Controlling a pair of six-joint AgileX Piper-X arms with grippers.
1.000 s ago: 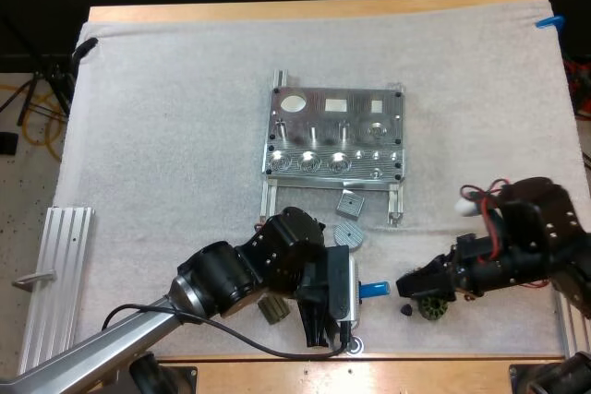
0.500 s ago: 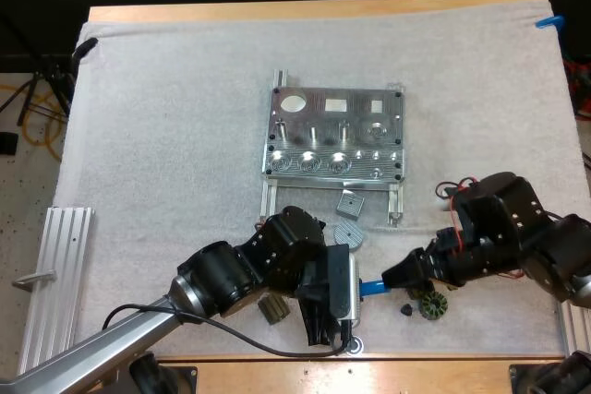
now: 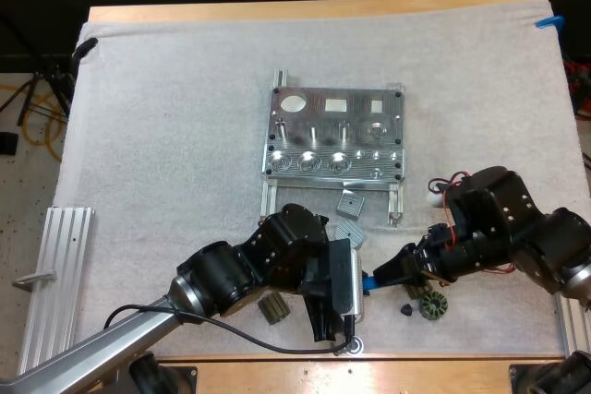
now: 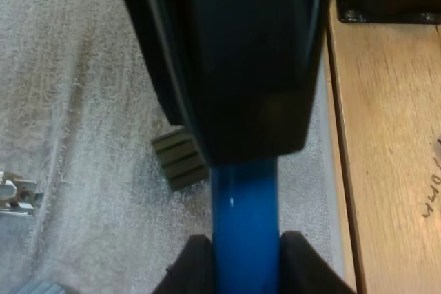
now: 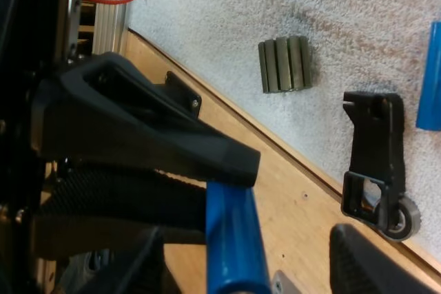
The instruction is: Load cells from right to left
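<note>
lower centre of the high view, left tool (image 3: 356, 285) grips the blue cylinder (image 3: 368, 280); right tool (image 3: 391, 275) stands wide around its free end, beside a dark ribbed part (image 3: 431, 304).

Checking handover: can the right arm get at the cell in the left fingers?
Probably yes. The cell's free end sticks out of the left fingers, and the right fingers stand open either side of it, nothing between.

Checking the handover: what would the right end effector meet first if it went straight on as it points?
Probably the blue cylinder in the left end effector; the right end effector, open, flanks its free end.
</note>
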